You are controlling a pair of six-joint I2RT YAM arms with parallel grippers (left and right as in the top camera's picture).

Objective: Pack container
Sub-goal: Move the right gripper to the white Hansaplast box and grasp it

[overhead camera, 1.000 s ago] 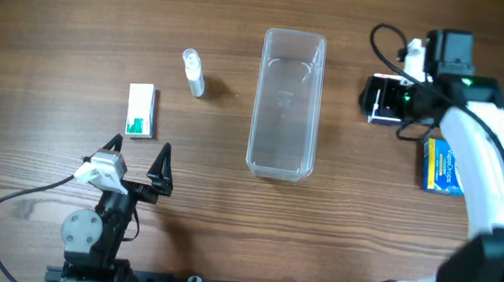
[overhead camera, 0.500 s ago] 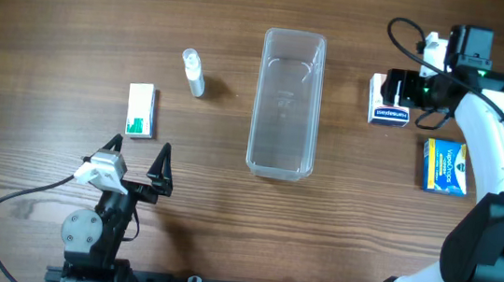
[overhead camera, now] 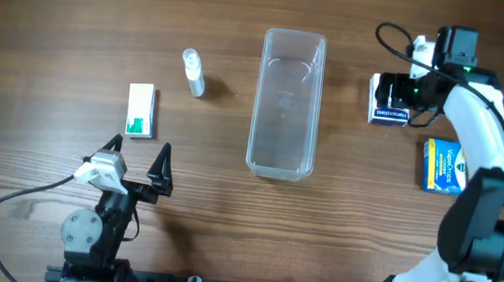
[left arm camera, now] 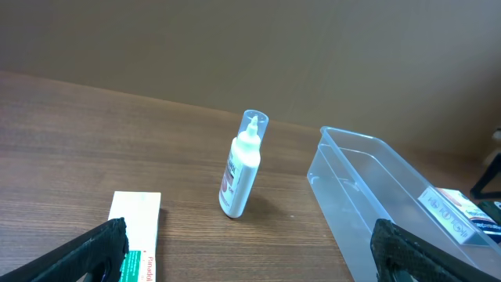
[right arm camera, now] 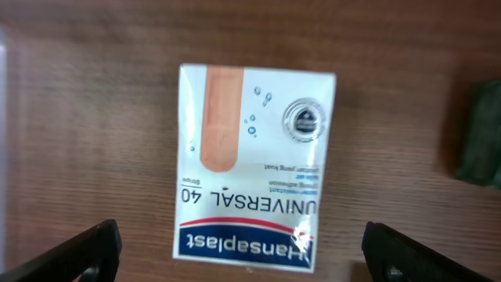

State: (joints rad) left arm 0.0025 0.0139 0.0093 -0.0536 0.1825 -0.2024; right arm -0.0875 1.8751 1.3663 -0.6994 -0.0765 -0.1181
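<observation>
A clear plastic container (overhead camera: pixel 286 104) lies lengthwise at the table's middle. To its right lies a white and blue Hansaplast plaster box (overhead camera: pixel 390 115), face up (right arm camera: pixel 252 162). My right gripper (overhead camera: pixel 396 92) hovers over it, open, its fingertips (right arm camera: pixel 78 251) wide apart on either side of the box's blue end. A blue and yellow box (overhead camera: pixel 443 167) lies further right. Left of the container are a small white bottle (overhead camera: pixel 193 73) and a green and white Panadol box (overhead camera: pixel 142 111). My left gripper (overhead camera: pixel 137 160) rests open near the front edge, holding nothing.
In the left wrist view the bottle (left arm camera: pixel 243 166) stands tilted ahead, the Panadol box (left arm camera: pixel 135 235) is at lower left and the container (left arm camera: pixel 376 196) at right. The right arm's cable loops above the plaster box. Arm bases sit along the front edge.
The right arm's wrist shifted slightly right and then back left over the plaster box. The box, the other items and the left arm stayed in place.
</observation>
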